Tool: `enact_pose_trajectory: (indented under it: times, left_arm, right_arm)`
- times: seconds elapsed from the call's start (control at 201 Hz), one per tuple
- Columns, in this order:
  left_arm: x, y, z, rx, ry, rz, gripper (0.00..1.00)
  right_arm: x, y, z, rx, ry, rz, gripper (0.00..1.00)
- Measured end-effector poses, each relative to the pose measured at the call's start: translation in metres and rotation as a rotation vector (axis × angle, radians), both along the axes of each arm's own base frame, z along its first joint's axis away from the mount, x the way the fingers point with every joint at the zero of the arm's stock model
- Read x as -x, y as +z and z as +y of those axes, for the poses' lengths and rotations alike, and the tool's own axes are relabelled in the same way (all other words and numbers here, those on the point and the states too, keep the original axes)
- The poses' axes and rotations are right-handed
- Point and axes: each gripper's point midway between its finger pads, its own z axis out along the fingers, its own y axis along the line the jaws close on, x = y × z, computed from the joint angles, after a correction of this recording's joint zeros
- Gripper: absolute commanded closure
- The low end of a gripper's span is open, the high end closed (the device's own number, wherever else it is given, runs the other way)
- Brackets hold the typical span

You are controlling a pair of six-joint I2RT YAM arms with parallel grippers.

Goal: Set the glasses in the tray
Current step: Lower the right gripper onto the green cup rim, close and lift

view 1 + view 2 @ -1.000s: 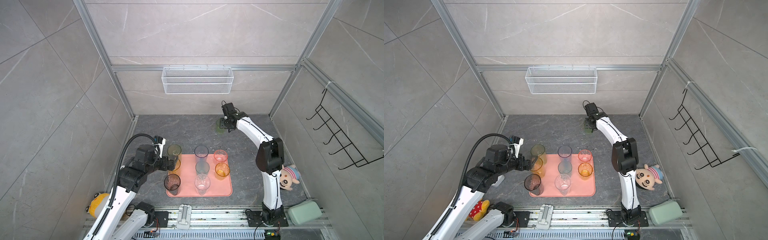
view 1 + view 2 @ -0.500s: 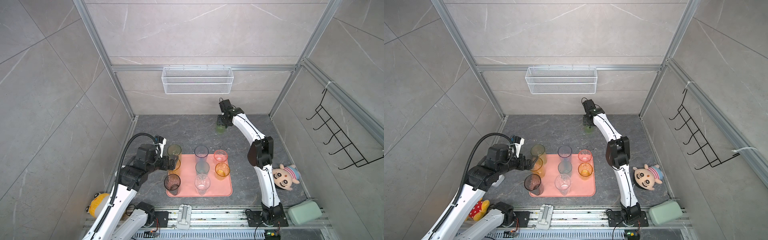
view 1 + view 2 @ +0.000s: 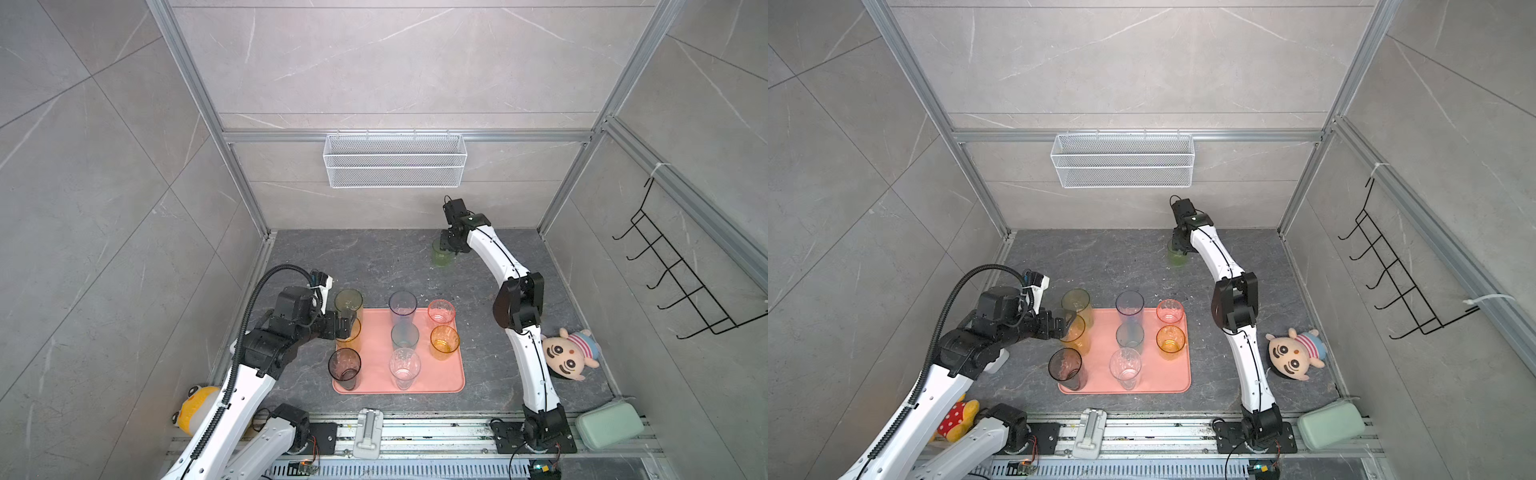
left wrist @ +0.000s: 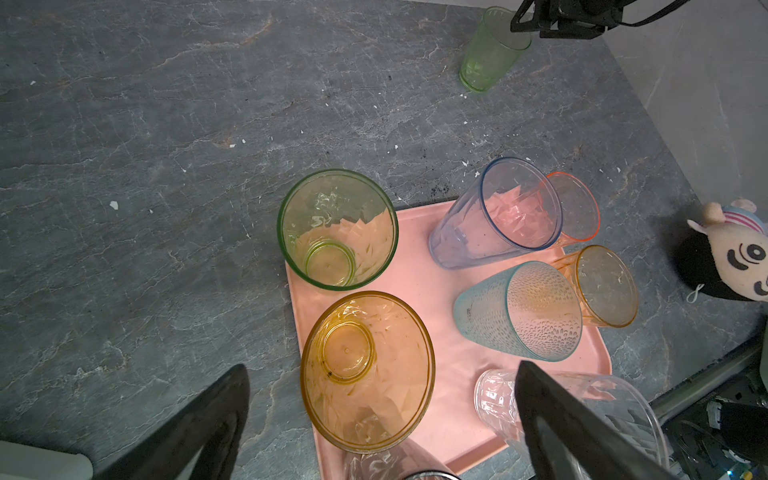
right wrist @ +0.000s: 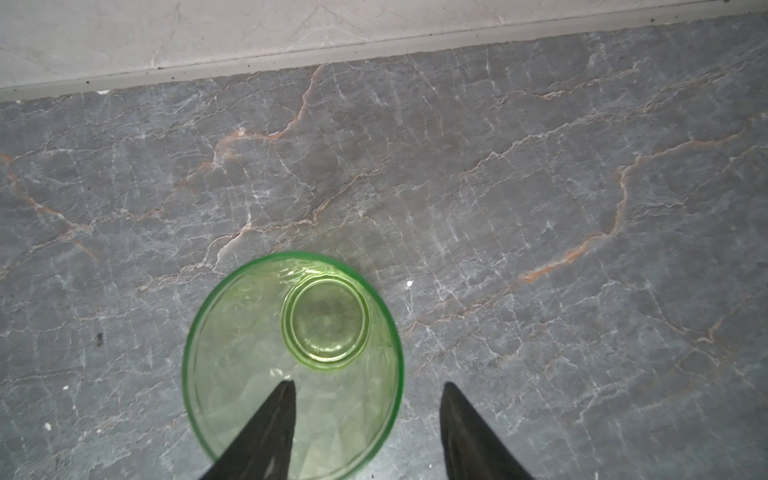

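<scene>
The green glass (image 3: 441,254) stands alone on the table (image 3: 374,257) by the back wall, well apart from the tray (image 3: 436,374) holding the other eight. Your right gripper (image 5: 368,386) has swung over it, spread, one finger inside the rim, so close next. The left gripper (image 4: 382,365) hangs spread wide over the tall amber glass (image 4: 345,353).

Both top views: even, diffuse light from above. The pale walls are bright, the dark surface (image 3: 374,266) around the tray (image 3: 446,374) is dimmer, and shadows beside the tray are faint and soft-edged. Frame rails far from the tray run straight. Left wrist view: sharp at the tray, where the glasses (image 4: 519,311) splay outward. The left pincer (image 4: 381,365) shows its fingers (image 4: 199,424) as blurred, featureless dark wedges. Right wrist view: softer, lower contrast, with small glints on the green glass (image 5: 232,374).
</scene>
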Motion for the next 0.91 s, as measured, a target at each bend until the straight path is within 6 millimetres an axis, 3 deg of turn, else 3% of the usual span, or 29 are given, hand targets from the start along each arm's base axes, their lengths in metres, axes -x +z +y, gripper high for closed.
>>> enact_pose_trajectory:
  times: [0.244, 0.627, 0.911]
  left_arm:
    - [0.0, -0.001, 0.0, -0.002, -0.001, 0.002, 0.0]
    - [0.0, -0.001, 0.0, -0.003, -0.001, 0.002, 0.0]
    - [0.0, -0.001, 0.0, -0.003, -0.001, 0.001, 0.0]
  right_arm:
    - [-0.006, 0.007, -0.006, -0.015, -0.016, -0.016, 0.51]
    - [-0.008, -0.022, -0.007, -0.035, -0.013, 0.038, 0.66]
    - [-0.011, -0.024, -0.006, -0.054, -0.016, 0.036, 0.84]
